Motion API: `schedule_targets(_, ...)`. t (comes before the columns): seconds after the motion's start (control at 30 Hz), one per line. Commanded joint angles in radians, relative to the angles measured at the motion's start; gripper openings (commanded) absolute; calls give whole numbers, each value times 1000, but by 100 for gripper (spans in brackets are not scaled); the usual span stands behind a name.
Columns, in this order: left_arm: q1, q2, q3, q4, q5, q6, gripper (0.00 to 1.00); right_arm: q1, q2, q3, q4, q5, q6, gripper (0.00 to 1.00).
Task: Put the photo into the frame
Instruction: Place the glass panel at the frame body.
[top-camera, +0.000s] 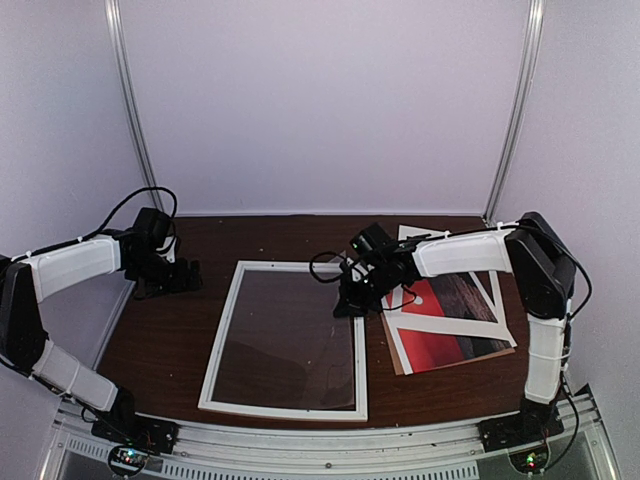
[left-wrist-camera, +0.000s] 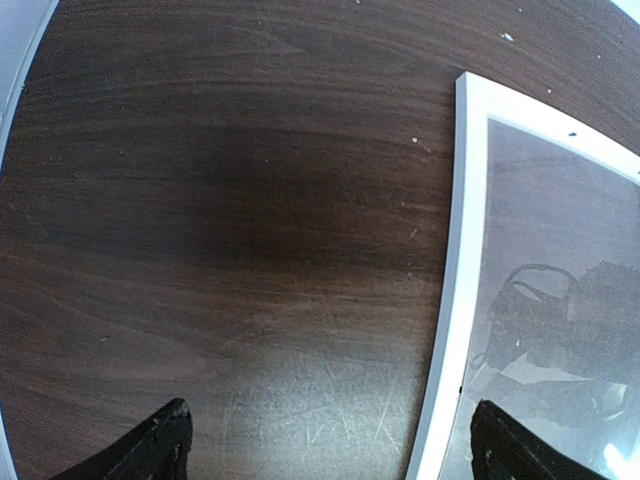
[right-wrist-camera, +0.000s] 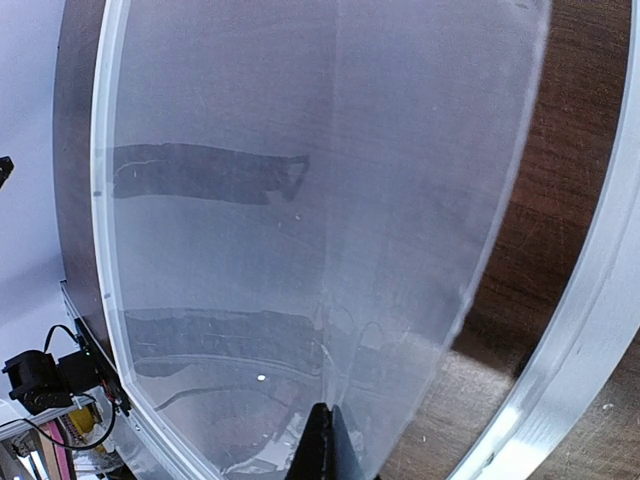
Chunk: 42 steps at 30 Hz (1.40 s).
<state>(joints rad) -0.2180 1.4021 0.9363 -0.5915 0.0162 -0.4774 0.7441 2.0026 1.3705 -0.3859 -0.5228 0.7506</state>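
Photo (top-camera: 440, 340) lay flat on the right side of the table (top-camera: 170, 330), just right of the frame (top-camera: 285, 409) and outside it. White mat (top-camera: 503, 315) lay askew on top, its strips crossing the red print.

Frame lay flat mid-table, long side running away from my bases.

My right gripper (top-camera: 348, 305) sat at the frame's right rail. From the wrist, its fingers (right-wrist-camera: 322, 450) were closed, and the clear sheet (right-wrist-camera: 300, 200) appeared pinched between them. The sheet was tilted and filled most of that view, with the frame rail (right-wrist-camera: 590, 320) beyond its far edge.

My left gripper (top-camera: 185, 278) hung at the table's left rear, near the frame's far left corner. Its jaws stood wide apart and held nothing (left-wrist-camera: 330, 430): both fingers over bare wood, left of the frame.
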Motion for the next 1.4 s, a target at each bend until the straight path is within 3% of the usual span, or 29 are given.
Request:
schedule_targets(0.0, -9, -2, -5, 39, 10, 5, 98, -6, 21, 22, -30, 5, -22, 0)
schedule_targets(0.97, -23, 13, 5, 38, 16, 6, 98, 1, 31, 24, -12, -8, -4, 0)
schedule_targets(1.37, -89, 10, 8, 73, 34, -21, 98, 5, 53, 43, -9, -9, -3, 0)
